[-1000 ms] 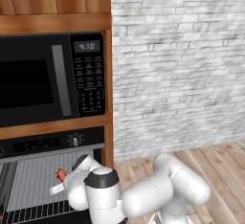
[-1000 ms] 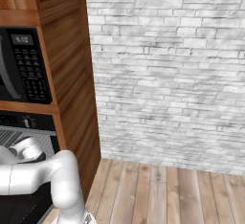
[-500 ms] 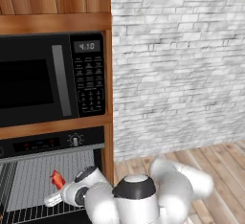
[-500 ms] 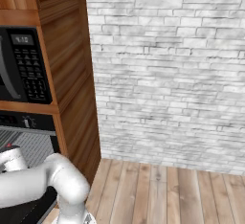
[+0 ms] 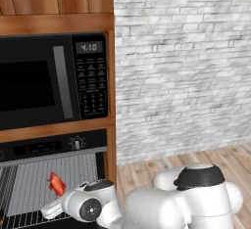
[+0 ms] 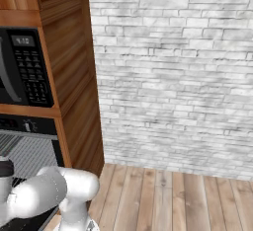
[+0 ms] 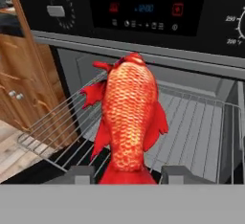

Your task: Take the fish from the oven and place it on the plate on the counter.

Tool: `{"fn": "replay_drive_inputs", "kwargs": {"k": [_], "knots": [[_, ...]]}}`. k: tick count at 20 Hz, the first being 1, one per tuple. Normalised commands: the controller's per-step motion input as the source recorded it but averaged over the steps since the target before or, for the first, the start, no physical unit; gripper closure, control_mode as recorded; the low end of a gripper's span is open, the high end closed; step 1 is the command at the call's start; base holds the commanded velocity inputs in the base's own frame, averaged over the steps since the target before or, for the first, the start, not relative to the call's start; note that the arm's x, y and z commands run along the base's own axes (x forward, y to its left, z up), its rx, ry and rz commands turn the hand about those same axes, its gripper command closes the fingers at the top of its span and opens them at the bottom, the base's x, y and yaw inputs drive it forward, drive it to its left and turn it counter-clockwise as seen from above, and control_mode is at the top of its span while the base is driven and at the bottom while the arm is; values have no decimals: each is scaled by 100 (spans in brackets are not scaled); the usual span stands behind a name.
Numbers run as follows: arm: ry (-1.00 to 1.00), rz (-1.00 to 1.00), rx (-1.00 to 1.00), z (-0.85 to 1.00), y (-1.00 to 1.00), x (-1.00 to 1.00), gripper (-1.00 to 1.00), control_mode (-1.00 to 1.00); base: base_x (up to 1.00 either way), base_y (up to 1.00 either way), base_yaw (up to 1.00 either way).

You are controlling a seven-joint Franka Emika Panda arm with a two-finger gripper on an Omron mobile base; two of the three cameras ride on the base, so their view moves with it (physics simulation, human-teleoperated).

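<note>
The tool (image 7: 127, 174) is clamped on the fish (image 7: 128, 117) by its tail, oven (image 7: 143, 12) rack at 12 o'clock.

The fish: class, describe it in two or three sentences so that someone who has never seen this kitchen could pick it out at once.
Find the black microwave in the wooden wall unit; directly below it is the black oven with its cavity open. The fish is in front of the wire rack, its tail between the gripper fingertips. It alone is bright red-orange and scaly among black and grey.
</note>
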Motion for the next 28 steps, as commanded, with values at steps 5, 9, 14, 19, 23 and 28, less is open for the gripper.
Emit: {"fn": "replay_drive_inputs", "kwargs": {"k": [5, 9, 14, 19, 23, 28], "knots": [[-21, 0, 1, 69, -8, -87, 100, -100, 0, 0, 0], [-21, 0, 3, 69, -16, -76, 100, -100, 0, 0, 0], [-21, -3, 5, 76, -20, -41, 100, -100, 0, 0, 0], [-14, -2, 8, 85, -33, -7, 100, -100, 0, 0, 0], [-2, -1, 9, 66, -54, 0, 100, -100, 0, 0, 0], [-2, 0, 11, 52, -70, -1, 100, -100, 0, 0, 0]]}}
